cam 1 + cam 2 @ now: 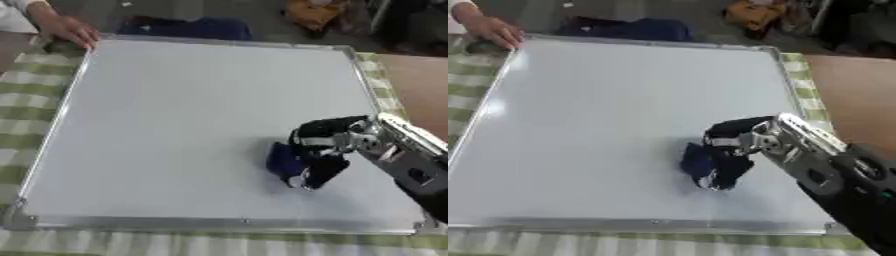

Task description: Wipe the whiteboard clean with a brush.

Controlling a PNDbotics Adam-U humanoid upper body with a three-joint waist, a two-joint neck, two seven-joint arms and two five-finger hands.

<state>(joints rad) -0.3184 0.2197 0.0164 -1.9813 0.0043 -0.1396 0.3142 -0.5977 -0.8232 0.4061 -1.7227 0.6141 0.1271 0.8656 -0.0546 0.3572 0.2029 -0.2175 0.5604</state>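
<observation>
My right hand (328, 142) comes in from the right edge of the frame and sits low and right of centre on the whiteboard (175, 110), its fingers (322, 172) curled down round the brush (282, 161), a small dark blue block pressed against the white surface just to the left of my palm. The board fills most of the view, lying flat on the bench (35, 70) with its green checked cloth, and I can make out no marks on it; whether any faint writing is left I cannot tell. My left hand is nowhere in sight. At the upper left corner of the frame a person's hand (66, 27) rests on the board's metal frame, seemingly steadying it. I judge the brush to be light, with a stiff back and a soft felt-like face, so it should slide easily on the slick board. The place to hold it is across the back, fingers on one long side and thumb on the other, keeping the face flat. The risk, as I see it, is tipping it onto an edge or letting the board skate on the cloth.
</observation>
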